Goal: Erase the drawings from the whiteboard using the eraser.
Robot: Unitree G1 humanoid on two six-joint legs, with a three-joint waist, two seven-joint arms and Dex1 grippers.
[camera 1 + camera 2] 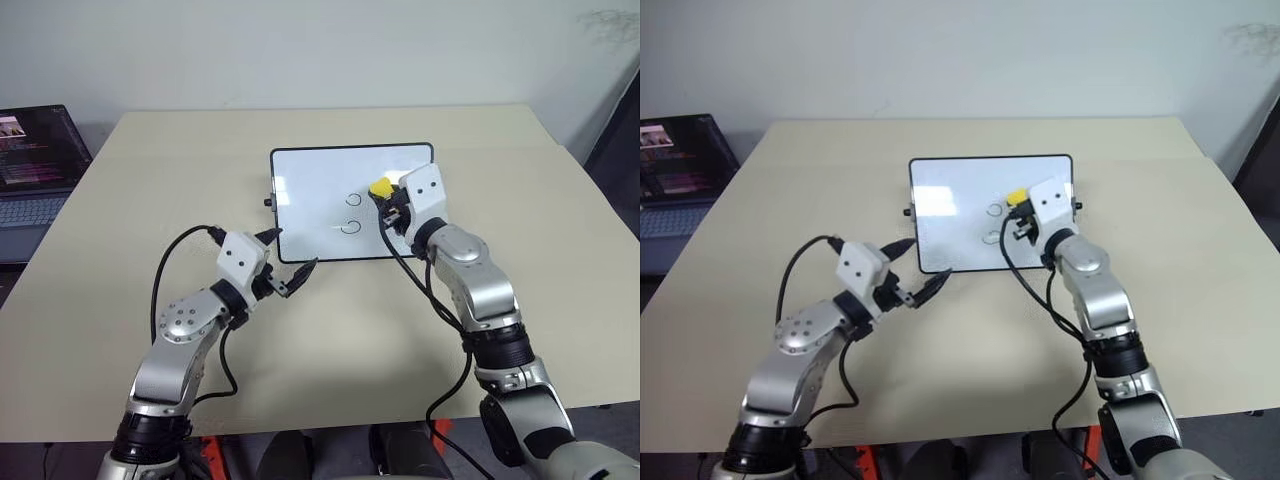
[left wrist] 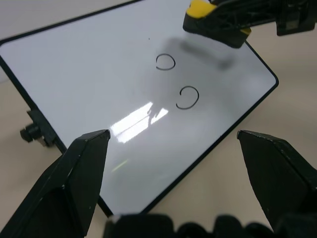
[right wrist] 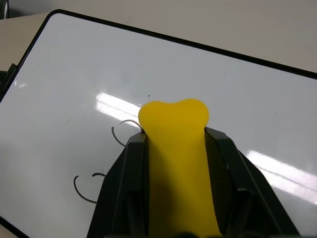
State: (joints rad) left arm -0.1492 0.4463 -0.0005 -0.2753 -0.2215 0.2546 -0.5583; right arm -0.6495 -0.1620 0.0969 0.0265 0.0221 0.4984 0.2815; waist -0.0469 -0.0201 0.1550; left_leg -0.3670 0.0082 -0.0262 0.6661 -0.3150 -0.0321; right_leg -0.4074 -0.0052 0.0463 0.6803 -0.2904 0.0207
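The whiteboard (image 1: 310, 190) lies flat in the middle of the table. Two small black loops, the drawings (image 1: 352, 213), sit one above the other near the board's centre; the left wrist view shows them as drawings (image 2: 176, 79). My right gripper (image 1: 390, 203) is shut on the yellow eraser (image 1: 381, 187) and holds it over the board just right of the upper loop, casting a shadow on the white surface. In the right wrist view the eraser (image 3: 176, 144) covers part of that loop. My left gripper (image 1: 293, 252) stands open at the board's near left corner, holding nothing.
An open laptop (image 1: 35, 160) stands off the table's left side. A black knob (image 1: 268, 203) sticks out of the board's left edge. Bare beige table (image 1: 350, 330) lies in front of the board and to its right.
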